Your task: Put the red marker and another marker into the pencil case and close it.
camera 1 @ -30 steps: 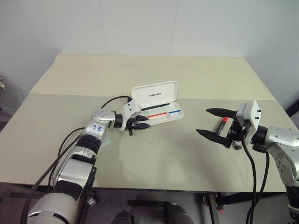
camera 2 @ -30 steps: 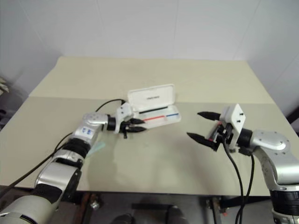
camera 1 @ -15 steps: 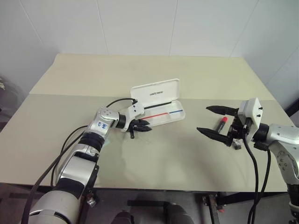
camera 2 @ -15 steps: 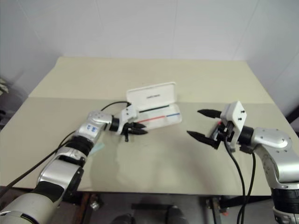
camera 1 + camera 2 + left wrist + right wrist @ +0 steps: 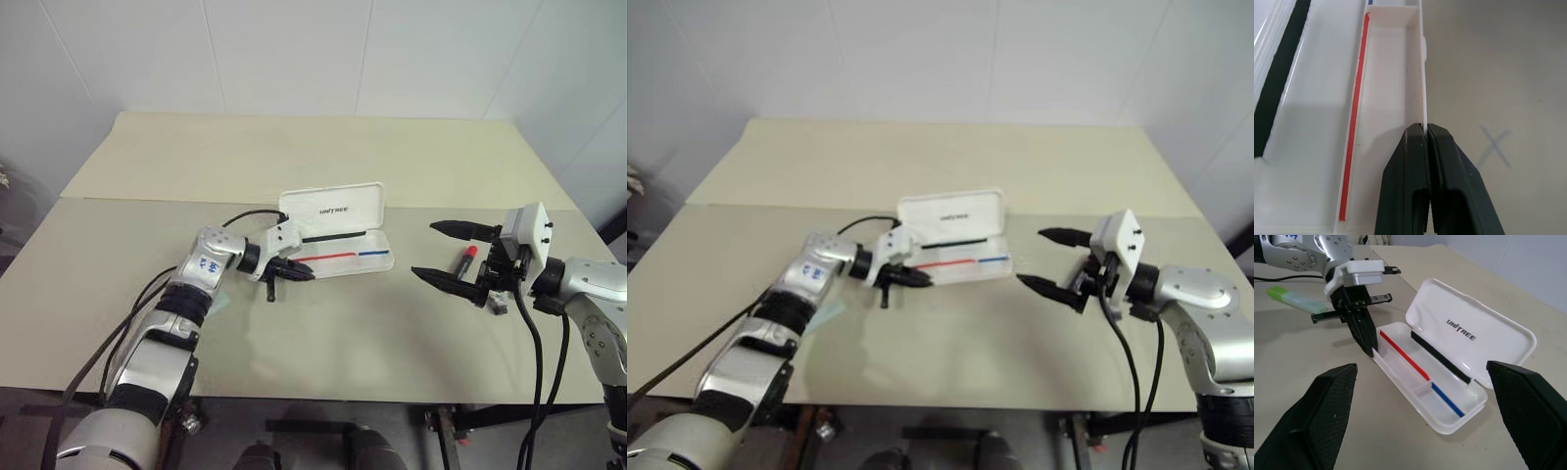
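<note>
Two arms at work: the left gripper [image 5: 292, 271] and the right gripper [image 5: 449, 254], one each side of the open pencil case [image 5: 338, 235].

Left fingers: pressed together on the thin front wall of the case's tray, near its end; the left wrist view shows the white wall pinched between the black fingers [image 5: 1447, 181].

Right fingers: spread wide with nothing between them, held above the table [image 5: 323, 333] and pointing toward the case.

Pencil case: lies open in the middle of the table, lid [image 5: 1474, 333] tipped back and standing up, tray with a red and a blue stripe and no marker in it. Its long axis runs across the table, from one gripper toward the other.

Red marker: lies on the table just behind the right gripper [image 5: 462, 259], red cap toward the far side. It is well apart from the case and far closer to the right arm.

Green highlighter: lies on the table beside the left arm [image 5: 1295, 298], nearer the robot than the case, on the side toward the tray.

Key relation: the right arm looks best placed for the red marker, which lies near its open fingers, while the left steadies the case.

Progress: judged early, since both markers are out of the case and the lid is up.
</note>
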{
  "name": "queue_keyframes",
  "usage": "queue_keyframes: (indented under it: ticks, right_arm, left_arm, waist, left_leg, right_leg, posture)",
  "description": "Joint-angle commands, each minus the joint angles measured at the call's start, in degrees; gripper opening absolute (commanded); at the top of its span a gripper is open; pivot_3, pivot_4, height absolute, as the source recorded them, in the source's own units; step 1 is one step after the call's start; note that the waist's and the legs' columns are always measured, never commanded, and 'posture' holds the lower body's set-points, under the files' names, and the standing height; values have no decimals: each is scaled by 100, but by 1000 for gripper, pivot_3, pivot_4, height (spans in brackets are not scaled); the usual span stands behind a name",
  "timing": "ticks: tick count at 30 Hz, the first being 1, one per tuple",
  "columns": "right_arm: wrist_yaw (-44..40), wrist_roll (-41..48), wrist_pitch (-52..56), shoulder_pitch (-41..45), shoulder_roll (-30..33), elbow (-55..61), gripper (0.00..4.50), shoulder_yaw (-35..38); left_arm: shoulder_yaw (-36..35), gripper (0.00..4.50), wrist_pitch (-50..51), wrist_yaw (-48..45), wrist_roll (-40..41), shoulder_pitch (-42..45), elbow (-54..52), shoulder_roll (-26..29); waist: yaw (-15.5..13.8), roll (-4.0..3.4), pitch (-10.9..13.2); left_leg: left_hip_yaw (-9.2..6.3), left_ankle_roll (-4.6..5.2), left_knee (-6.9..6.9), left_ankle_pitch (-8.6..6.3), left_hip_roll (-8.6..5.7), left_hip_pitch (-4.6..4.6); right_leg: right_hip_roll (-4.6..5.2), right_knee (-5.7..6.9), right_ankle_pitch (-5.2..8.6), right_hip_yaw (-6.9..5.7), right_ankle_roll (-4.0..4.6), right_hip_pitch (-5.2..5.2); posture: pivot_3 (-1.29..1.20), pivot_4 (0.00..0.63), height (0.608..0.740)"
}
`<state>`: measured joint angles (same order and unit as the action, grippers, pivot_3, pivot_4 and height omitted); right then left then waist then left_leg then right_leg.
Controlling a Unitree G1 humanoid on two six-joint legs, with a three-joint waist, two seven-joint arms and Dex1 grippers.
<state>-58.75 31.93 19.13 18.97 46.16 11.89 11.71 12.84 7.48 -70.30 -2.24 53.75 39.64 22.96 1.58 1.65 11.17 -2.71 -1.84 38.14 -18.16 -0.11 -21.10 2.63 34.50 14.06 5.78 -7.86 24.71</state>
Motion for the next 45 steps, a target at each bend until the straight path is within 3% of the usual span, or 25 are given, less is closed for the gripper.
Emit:
queue_keyframes:
  ticks: [1,6,13,22,30,33,39,45]
  right_arm:
    - [-6,30,-59,75,27,80,4500,108]
    - [42,34,-55,52,-18,105,4500,91]
    - [104,51,-22,5,-69,176,4500,72]
    - [172,74,0,-68,-118,257,4500,91]
    - [265,106,63,-136,-149,392,4500,105]
    - [276,118,94,-167,-142,424,4500,128]
    - [284,113,106,-138,-158,383,4500,100]
    - [322,138,167,-154,-215,374,4500,74]
  left_arm:
    - [11,26,353,-254,190,-212,-1015,221]
    - [86,26,863,-359,290,-719,-2321,417]
    - [213,26,1232,-376,489,-1158,-3211,524]
    - [436,26,1382,-349,495,-1510,-3477,727]
    - [578,26,1694,-187,555,-1573,-3594,568]
    - [679,715,2074,-284,647,-1635,-3830,628]
    - [630,2684,2576,-309,1019,-1628,-4217,610]
    - [517,2684,2682,-254,1284,-1608,-4464,712]
  waist:
    - [-2,0,0]
    - [-6,0,0]
    - [-9,0,0]
    - [-3,0,0]
    - [-6,0,0]
    - [-7,0,0]
    - [-4,0,0]
    - [1,0,0]
  left_leg:
    - [0,0,0,0,0,0]
    - [0,0,4,0,0,-1]
    - [-1,0,6,0,0,0]
    - [1,1,7,1,0,4]
    - [1,1,10,1,-1,4]
    - [1,1,9,1,-1,3]
    - [0,1,11,1,-1,3]
    - [0,2,11,1,-1,7]
  right_leg:
    - [0,2,0,1,0,1]
    - [2,3,0,1,0,-1]
    - [2,5,0,2,0,-1]
    - [0,11,1,4,2,-1]
    - [1,12,1,4,2,-3]
    - [1,11,1,4,2,-2]
    - [1,12,1,4,2,-3]
    - [0,11,2,4,3,-3]
  posture:
    - [0,150,740]
    - [0,150,740]
    - [0,150,740]
    - [0,150,740]
    - [0,150,740]
    - [0,150,740]
    - [0,150,740]
    - [0,150,740]
